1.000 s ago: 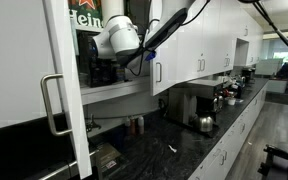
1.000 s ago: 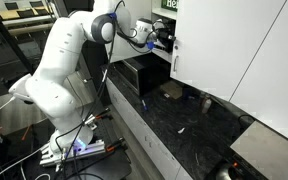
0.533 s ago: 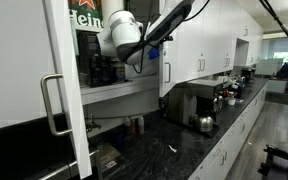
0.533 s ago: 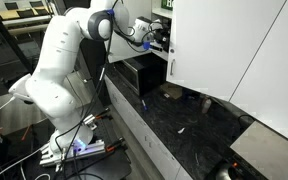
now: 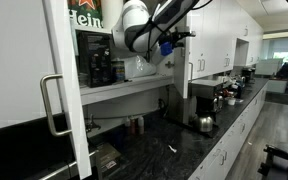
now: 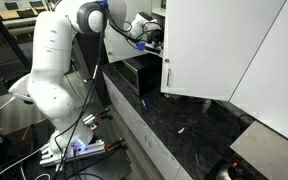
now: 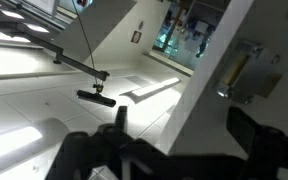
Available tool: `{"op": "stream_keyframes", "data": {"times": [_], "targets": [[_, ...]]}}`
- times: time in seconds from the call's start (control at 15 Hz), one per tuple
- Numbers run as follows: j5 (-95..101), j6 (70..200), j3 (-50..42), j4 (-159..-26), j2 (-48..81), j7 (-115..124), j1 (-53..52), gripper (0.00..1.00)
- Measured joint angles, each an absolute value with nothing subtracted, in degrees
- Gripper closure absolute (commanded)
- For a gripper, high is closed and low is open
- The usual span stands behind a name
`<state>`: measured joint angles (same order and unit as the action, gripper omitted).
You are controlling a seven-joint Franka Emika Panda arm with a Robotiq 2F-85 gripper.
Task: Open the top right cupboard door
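Note:
The top right cupboard door (image 6: 219,45) is a glossy white panel, swung partly open, with a slim silver bar handle (image 6: 166,75) near its lower corner. It appears nearly edge-on in an exterior view (image 5: 185,78). My gripper (image 6: 152,35) is at the door's free edge, level with its upper half, also seen in an exterior view (image 5: 172,45). In the wrist view the gripper (image 7: 184,125) has its dark fingers spread wide, with the door's edge (image 7: 199,90) between them and a hinge (image 7: 234,75) beyond. It grips nothing.
A big white panel with a D-shaped loop handle (image 5: 54,105) stands close in front. A black appliance (image 6: 139,72) and a green box (image 5: 84,15) sit inside the cupboard. The black counter (image 6: 194,125) holds a coffee machine (image 5: 189,105) and a kettle (image 5: 205,123).
The cupboard door has swung further open over the last second. My arm and gripper have moved along with its free edge.

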<state>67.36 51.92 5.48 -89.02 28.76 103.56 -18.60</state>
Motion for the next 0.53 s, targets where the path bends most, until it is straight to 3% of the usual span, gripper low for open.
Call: {"op": "stream_keyframes", "data": {"times": [0.53], "targets": [[60.1,48.9,5.6,-96.6,21.4,109.7,-16.0,0.0]]}}
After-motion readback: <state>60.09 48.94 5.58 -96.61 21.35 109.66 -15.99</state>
